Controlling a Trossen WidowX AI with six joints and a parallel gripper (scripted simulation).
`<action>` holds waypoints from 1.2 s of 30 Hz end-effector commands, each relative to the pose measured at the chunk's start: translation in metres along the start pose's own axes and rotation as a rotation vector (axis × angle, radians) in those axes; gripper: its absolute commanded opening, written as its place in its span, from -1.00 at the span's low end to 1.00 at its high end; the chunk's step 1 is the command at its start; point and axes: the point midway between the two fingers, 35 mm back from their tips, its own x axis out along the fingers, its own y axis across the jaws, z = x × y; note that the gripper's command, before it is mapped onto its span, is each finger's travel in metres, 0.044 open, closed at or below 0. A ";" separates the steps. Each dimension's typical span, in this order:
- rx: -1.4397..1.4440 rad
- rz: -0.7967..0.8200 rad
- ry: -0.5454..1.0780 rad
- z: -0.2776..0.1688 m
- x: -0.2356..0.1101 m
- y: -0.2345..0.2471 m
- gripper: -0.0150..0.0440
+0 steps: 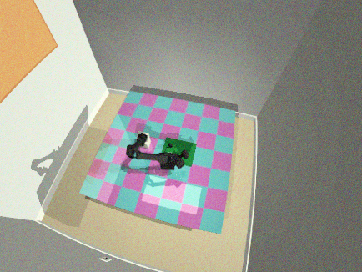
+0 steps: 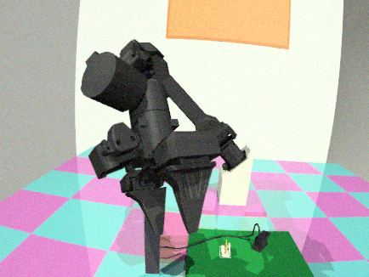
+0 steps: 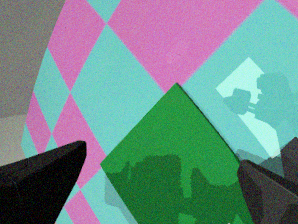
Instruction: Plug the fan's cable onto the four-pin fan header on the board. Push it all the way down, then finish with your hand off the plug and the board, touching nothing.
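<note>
The green board (image 1: 188, 146) (image 2: 281, 259) (image 3: 174, 137) lies on the checkered mat. The white four-pin header (image 2: 224, 251) with yellow pins stands near the board's middle, with nothing on it. The black plug (image 2: 260, 241) lies on the board to the right of the header, apart from it. Its thin cable (image 2: 221, 236) runs left to the dark fan (image 2: 152, 261), which stands upright at the board's left edge. My gripper (image 1: 183, 155) (image 2: 172, 231) (image 3: 165, 159) is open and empty. It points down over the board's left part, above and left of the header, close to the fan.
The arm's white base block (image 1: 144, 138) (image 2: 235, 187) stands behind the board. The pink and cyan mat (image 1: 208, 125) (image 2: 51, 212) covers the table top. A white wall with an orange panel (image 2: 229, 19) rises behind, and a low white rim (image 1: 252, 175) edges the tan floor.
</note>
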 end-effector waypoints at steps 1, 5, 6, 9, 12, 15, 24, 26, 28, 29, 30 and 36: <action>-0.011 -0.113 0.161 -0.066 0.019 0.009 1.00; -0.042 -0.255 0.278 -0.126 0.026 0.007 1.00; -0.053 -0.297 0.301 -0.140 0.026 0.004 1.00; -0.096 -0.436 0.349 -0.182 0.024 -0.006 1.00; -0.147 -0.578 0.361 -0.216 0.017 -0.020 1.00; -0.162 -0.617 0.358 -0.223 0.015 -0.024 1.00; -0.162 -0.617 0.358 -0.223 0.017 -0.025 1.00; -0.162 -0.617 0.358 -0.224 0.028 -0.032 1.00; -0.162 -0.617 0.357 -0.225 0.042 -0.042 1.00; -0.162 -0.618 0.357 -0.225 0.047 -0.046 1.00; -0.163 -0.618 0.357 -0.225 0.049 -0.048 1.00; -0.163 -0.618 0.357 -0.225 0.051 -0.049 1.00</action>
